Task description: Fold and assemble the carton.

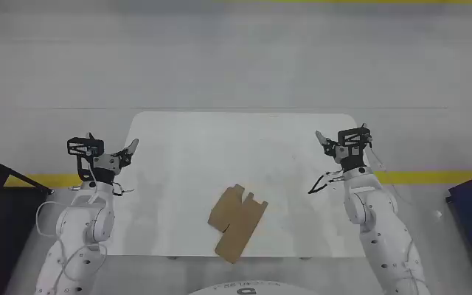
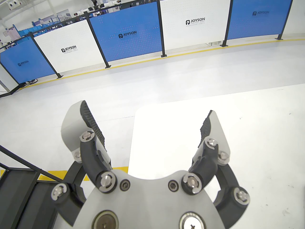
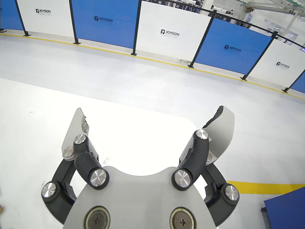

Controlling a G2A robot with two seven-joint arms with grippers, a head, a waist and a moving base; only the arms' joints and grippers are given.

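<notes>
Flat carton (image 1: 237,221) (apparently unfolded) lies on table (image 1: 192,147); left hand (image 2: 147,109), right hand (image 3: 150,109) gape wide, empty.

Can make out the flaps of the carton (image 1: 237,221) from above. Can't see its underside, down on the table (image 1: 221,147). Cut off at the top view's bottom edge: left arm (image 1: 74,251), right arm (image 1: 387,243).

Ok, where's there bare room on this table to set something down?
The far half of the white table is bare, as are the strips between the flat brown cardboard carton and each side edge. Only the near edge's middle is taken, by the carton. The open left gripper and right gripper hang at the sides.
</notes>
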